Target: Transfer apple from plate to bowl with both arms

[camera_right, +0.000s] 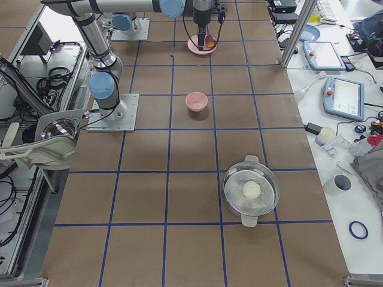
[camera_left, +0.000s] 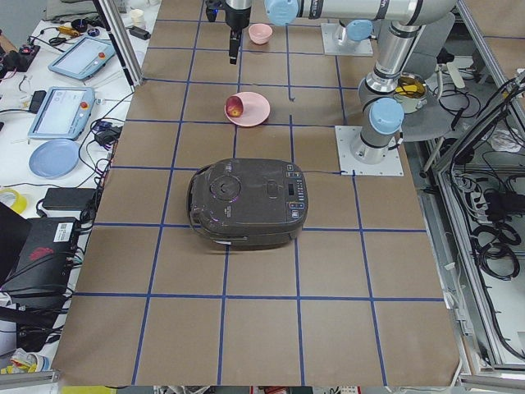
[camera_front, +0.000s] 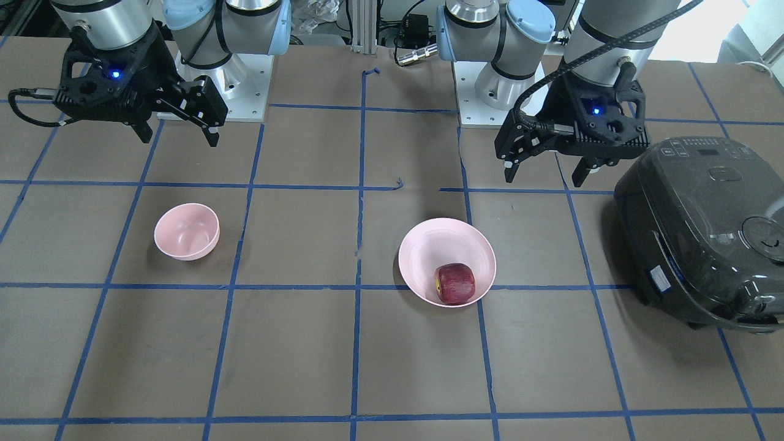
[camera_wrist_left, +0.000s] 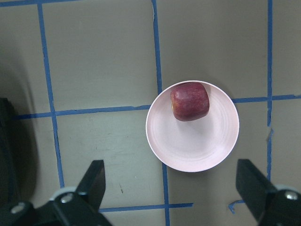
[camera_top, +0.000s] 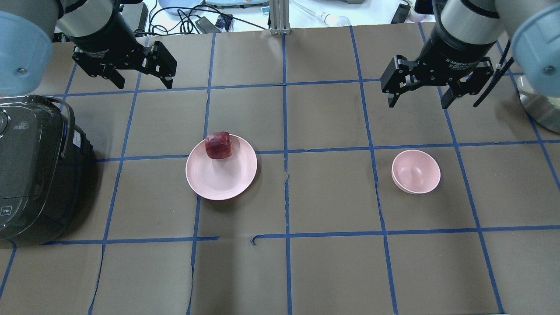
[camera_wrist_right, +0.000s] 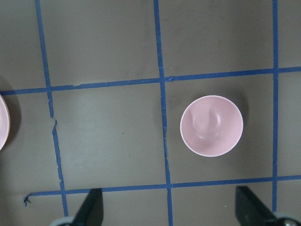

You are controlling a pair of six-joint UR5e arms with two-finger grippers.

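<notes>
The left fingers [camera_top: 165, 70] are spread wide and hold nothing, high over the tabletop [camera_top: 328, 197]. The right fingers [camera_top: 389, 85] gape empty likewise. The apple [camera_top: 218, 145] sits on the plate [camera_top: 223, 179] by its far rim, well apart from the bowl [camera_top: 415, 171].

From behind the robot, the overhead exterior camera looks forward and down on the table [camera_top: 332, 271]. The front-facing one looks steeply down from the far side, so both share the plate [camera_top: 221, 181], the bowl [camera_top: 415, 171] and the black rice cooker [camera_top: 30, 175], mirrored left to right. The two side cameras sit high and distant at the table's ends, the left with the cooker nearest, the right with a glass-lidded pot [camera_right: 251, 191] nearest. Each wrist camera looks straight down from closer in: the left on the plate and apple [camera_wrist_left: 190, 101], the right on the bowl, the plate's rim at its left edge.
</notes>
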